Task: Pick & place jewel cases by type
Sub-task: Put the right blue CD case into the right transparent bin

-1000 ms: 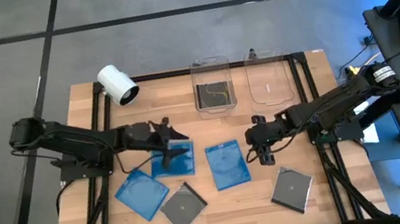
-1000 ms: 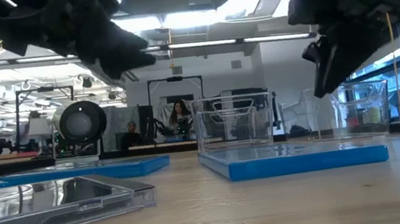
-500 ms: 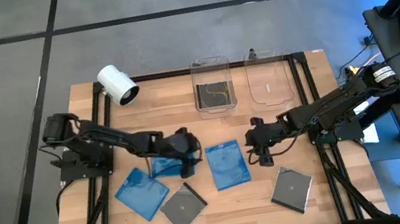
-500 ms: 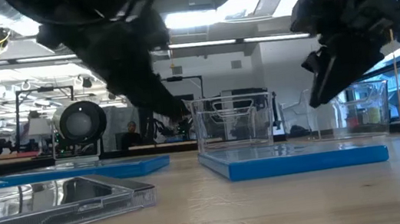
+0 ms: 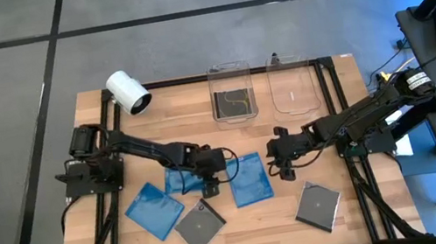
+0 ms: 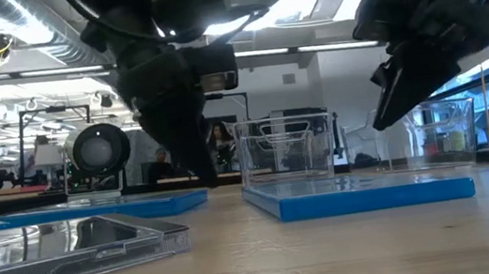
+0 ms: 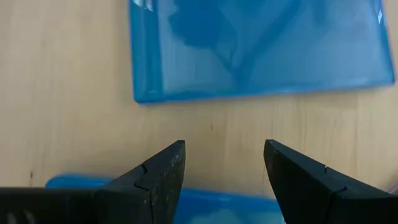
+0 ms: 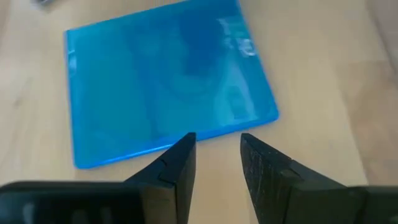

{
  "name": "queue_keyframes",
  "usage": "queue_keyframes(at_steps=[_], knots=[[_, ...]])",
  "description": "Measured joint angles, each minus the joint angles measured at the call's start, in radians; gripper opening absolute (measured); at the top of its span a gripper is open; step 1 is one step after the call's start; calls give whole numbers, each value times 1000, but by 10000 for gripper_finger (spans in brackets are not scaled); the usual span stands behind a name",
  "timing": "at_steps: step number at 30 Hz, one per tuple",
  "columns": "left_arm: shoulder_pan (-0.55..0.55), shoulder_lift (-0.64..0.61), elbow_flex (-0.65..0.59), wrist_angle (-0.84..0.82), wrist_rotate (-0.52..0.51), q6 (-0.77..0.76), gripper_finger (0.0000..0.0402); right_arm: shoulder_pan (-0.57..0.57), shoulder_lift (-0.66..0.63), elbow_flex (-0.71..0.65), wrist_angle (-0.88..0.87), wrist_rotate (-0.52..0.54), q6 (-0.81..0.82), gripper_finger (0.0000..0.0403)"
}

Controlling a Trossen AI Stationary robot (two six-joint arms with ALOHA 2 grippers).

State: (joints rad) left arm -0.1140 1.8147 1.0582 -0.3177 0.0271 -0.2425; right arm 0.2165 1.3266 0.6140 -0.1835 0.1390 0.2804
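Observation:
Three translucent blue jewel cases lie flat on the table [image 5: 155,210], [image 5: 176,180], [image 5: 248,179]. Two dark cases lie near the front [image 5: 200,225], [image 5: 317,205], and a third dark one rests on the floor of the left clear bin [image 5: 233,103]. My left gripper [image 5: 212,174] [image 7: 224,146] is open, pointing down over bare wood between two blue cases [image 7: 261,50], [image 7: 205,199]. My right gripper [image 5: 282,160] [image 8: 217,138] is open, hovering just beyond the right edge of the middle blue case [image 8: 168,87]. Neither touches anything.
Two clear bins stand at the far edge: the left one [image 5: 232,93], and the right one [image 5: 295,87], which holds no case. A white cylindrical camera [image 5: 128,93] lies at the far left. Bare wood shows along the table's left edge and near right corner.
My left arm has reached toward the table's right, carrying its gripper off the second blue case to the gap beside the middle one. It has also come down close to the table. My right gripper has barely moved.

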Motion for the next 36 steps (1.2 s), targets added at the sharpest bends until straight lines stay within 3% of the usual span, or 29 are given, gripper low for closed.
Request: queue_keyframes(at_steps=[5, 14, 19, 24, 36], knots=[[-17, 6, 8, 19, -9, 36, 214, 0, 0, 0, -9, 25, 45, 130], [-73, 24, 8, 34, -88, 62, 214, 0, 0, 0, -7, 25, 535, 129], [-97, 73, 8, 114, -107, 66, 214, 0, 0, 0, 9, 26, 554, 129], [-94, 108, 10, 165, -127, -31, 210, 0, 0, 0, 11, 26, 630, 129], [-57, 119, 8, 227, -114, -88, 142, -38, 26, 0, -139, 28, 681, 129]])
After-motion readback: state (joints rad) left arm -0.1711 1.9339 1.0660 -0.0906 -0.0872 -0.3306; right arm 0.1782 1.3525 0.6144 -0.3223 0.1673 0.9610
